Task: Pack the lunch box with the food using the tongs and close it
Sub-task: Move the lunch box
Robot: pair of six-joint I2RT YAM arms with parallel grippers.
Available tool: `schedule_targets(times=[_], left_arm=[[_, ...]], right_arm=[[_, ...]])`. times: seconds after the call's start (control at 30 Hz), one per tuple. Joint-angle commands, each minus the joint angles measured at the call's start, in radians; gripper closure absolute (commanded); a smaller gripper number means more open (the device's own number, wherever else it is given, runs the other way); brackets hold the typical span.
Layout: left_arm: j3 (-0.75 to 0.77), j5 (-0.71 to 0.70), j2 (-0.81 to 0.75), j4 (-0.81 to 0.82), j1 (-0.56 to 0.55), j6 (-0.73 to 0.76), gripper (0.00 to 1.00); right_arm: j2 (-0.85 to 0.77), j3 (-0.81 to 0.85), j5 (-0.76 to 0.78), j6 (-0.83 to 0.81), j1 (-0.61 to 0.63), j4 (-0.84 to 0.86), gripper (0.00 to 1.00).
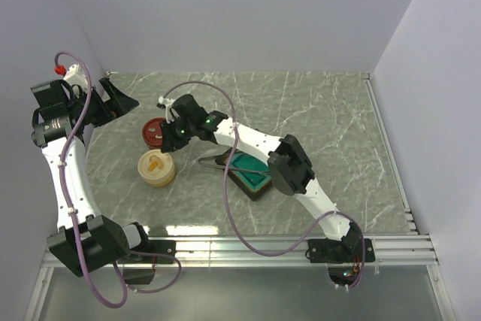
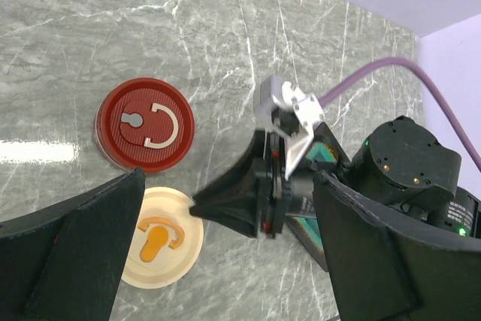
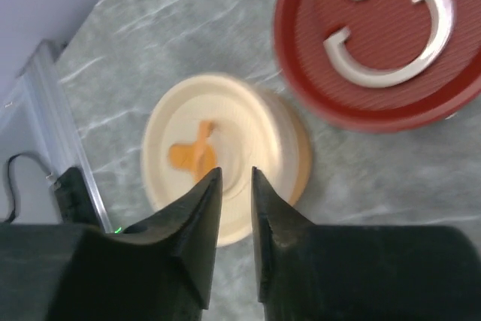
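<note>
The left hand point(image 1: 116, 103) is held far out to the left, its fingers spread as wide as they go, with nothing between them. Just to its right, on the marbled worktop point(image 1: 316, 110), a red round container point(image 1: 154, 131) and a cream round container point(image 1: 156, 168) are set side by side, both lidded. No food can be made out anywhere, so whether it sits under those lids cannot be told.

The right hand point(image 3: 234, 174) is poised over these two containers, its tips pointed at the cream lid. Its fingers are nearly together, with only a narrow slit between them and nothing gripped in it.

The tongs point(image 1: 210, 160) are held by neither hand. They lie across the top of the lunch box behind the right hand, back toward its own forearm, with one end sticking out past the box's edge toward the containers. Their long axis is judged to run roughly along the line from the containers to the box, though the thin metal is hard to trace. The lunch box, showing a teal face, sits to the right of the containers, partly under the right forearm.

The tongs are much nearer the right hand than the left, so the pick-up is judged to fall to the right arm. That hand would have to be drawn back toward the box, its fingers parted and set across the tongs' length.
</note>
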Motion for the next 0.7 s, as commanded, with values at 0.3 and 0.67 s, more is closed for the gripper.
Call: schedule_targets(times=[0.3, 0.67], left_arm=[[0.040, 0.017, -0.041, -0.002, 0.005, 0.027, 0.01], [0.022, 0.020, -0.041, 0.012, 0.005, 0.018, 0.01]], right_arm=[[-0.214, -0.218, -0.322, 0.143, 0.007, 0.289, 0.89], [-0.097, -0.127, -0.310, 0.181, 0.017, 0.260, 0.92]])
